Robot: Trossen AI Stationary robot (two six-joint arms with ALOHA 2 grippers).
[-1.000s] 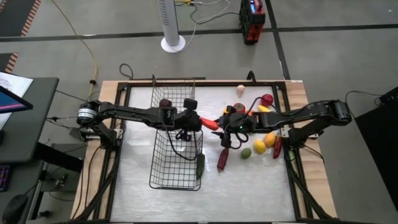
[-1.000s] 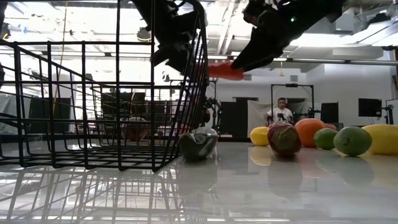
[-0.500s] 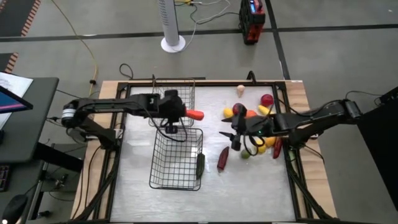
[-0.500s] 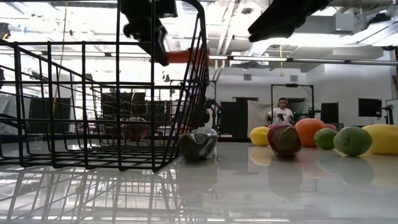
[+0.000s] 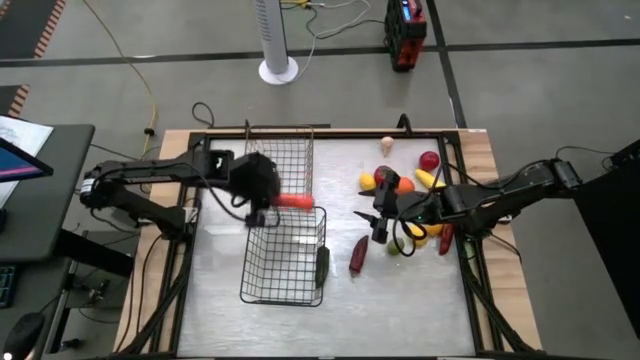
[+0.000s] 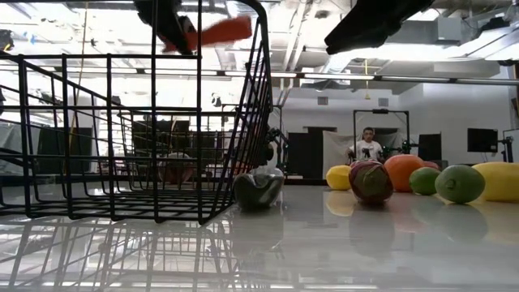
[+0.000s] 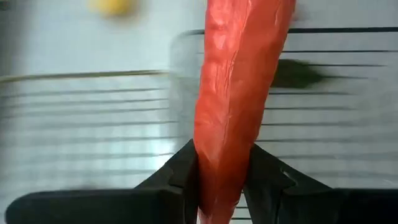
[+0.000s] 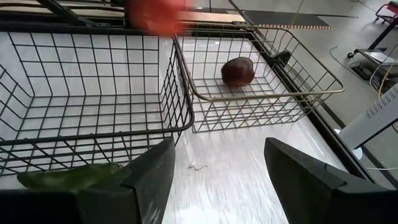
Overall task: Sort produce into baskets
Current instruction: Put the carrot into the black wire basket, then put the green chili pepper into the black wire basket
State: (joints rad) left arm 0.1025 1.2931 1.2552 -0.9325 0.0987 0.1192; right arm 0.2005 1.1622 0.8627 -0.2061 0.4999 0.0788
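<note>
My left gripper [image 5: 270, 195] is shut on a long orange-red piece [image 5: 294, 200] above where the two wire baskets meet. The far basket [image 5: 300, 150] holds a dark red round piece [image 8: 238, 70]. The near basket [image 5: 285, 270] shows nothing inside. A green long piece [image 5: 322, 264] lies against the near basket's right wall. A dark red long piece [image 5: 357, 255] lies on the table. My right gripper [image 5: 380, 218] is open and empty, beside the pile of round and long produce [image 5: 420, 200]. My left gripper pinches the orange-red piece by its left end [image 7: 221, 186] between its two fingers [image 7: 180, 174]. The fingers come down at a slant from the table's left and lie along the piece. The piece sticks out toward the right, lifted clear above the basket rims [image 6: 215, 32].
The produce pile fills the table's right part, with yellow, orange, green and red pieces [image 6: 458, 182]. A pale piece [image 5: 387, 145] lies near the far edge. A metal frame [image 5: 200, 140] runs round the table. A person [image 6: 367, 146] stands in the room far behind.
My left gripper has carried the orange-red piece toward the table's left edge, back over the baskets. My right gripper was already open and has drawn back a little toward the produce pile.
</note>
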